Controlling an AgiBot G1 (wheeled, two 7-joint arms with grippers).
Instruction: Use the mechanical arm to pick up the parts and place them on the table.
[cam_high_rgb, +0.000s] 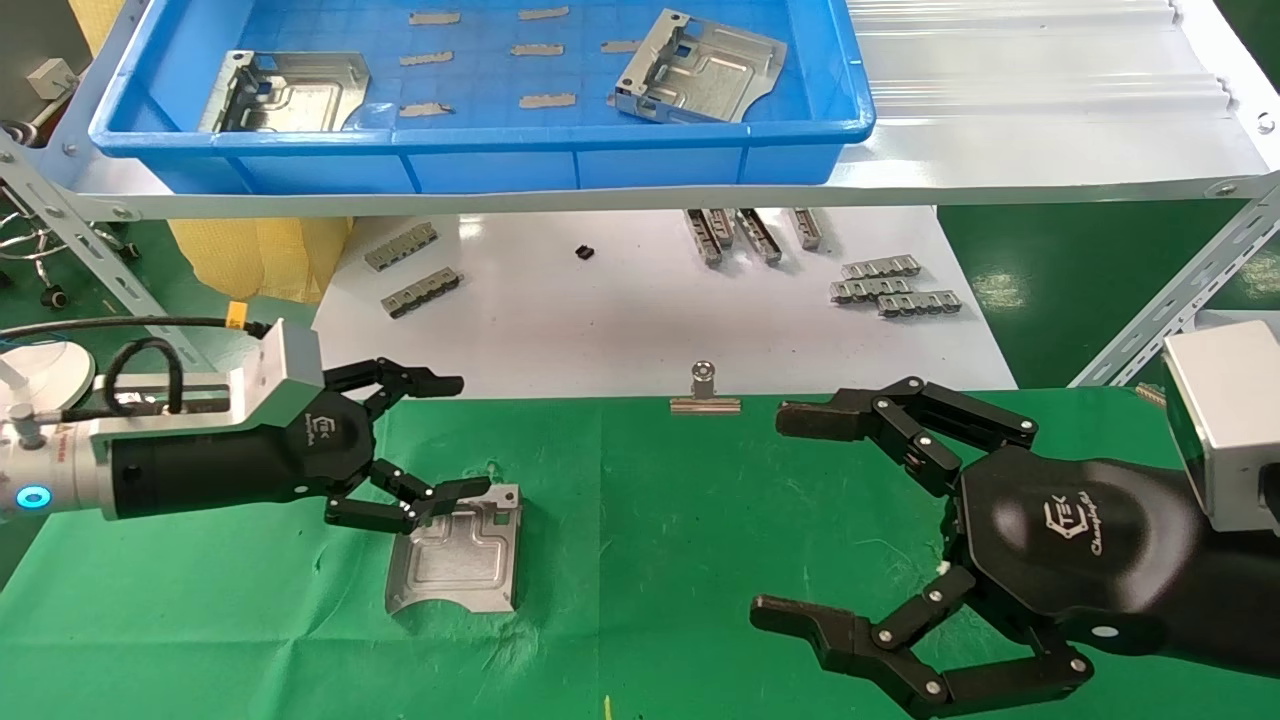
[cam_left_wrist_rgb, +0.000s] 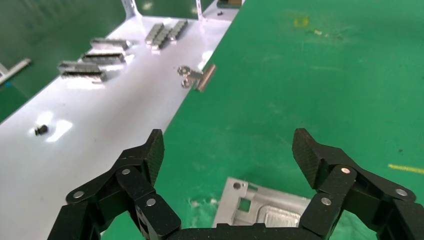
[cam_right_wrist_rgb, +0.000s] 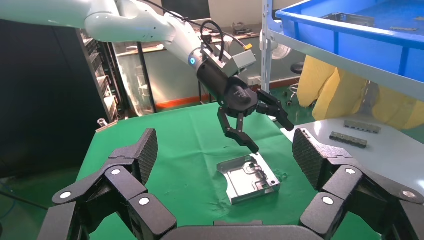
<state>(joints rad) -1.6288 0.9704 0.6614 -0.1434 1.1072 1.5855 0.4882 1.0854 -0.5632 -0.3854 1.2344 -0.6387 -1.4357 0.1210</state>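
Note:
A silver stamped plate (cam_high_rgb: 458, 550) lies flat on the green cloth table (cam_high_rgb: 650, 520), also seen in the left wrist view (cam_left_wrist_rgb: 265, 212) and the right wrist view (cam_right_wrist_rgb: 248, 177). My left gripper (cam_high_rgb: 455, 435) is open and empty, hovering well above the plate's far edge, its lower finger high over the plate's top rim. Two more plates lie in the blue tray (cam_high_rgb: 480, 140) on the shelf: one at its left (cam_high_rgb: 285, 92), one at its right (cam_high_rgb: 700, 68). My right gripper (cam_high_rgb: 785, 515) is open and empty, held over the cloth to the right.
Small grey ridged strips (cam_high_rgb: 895, 285) lie in groups on the white board (cam_high_rgb: 620, 310) behind the cloth. A silver binder clip (cam_high_rgb: 705, 392) holds the cloth's far edge. The shelf's metal struts (cam_high_rgb: 1180, 300) slant down at both sides. Tiny grey slips (cam_high_rgb: 547, 100) lie in the tray.

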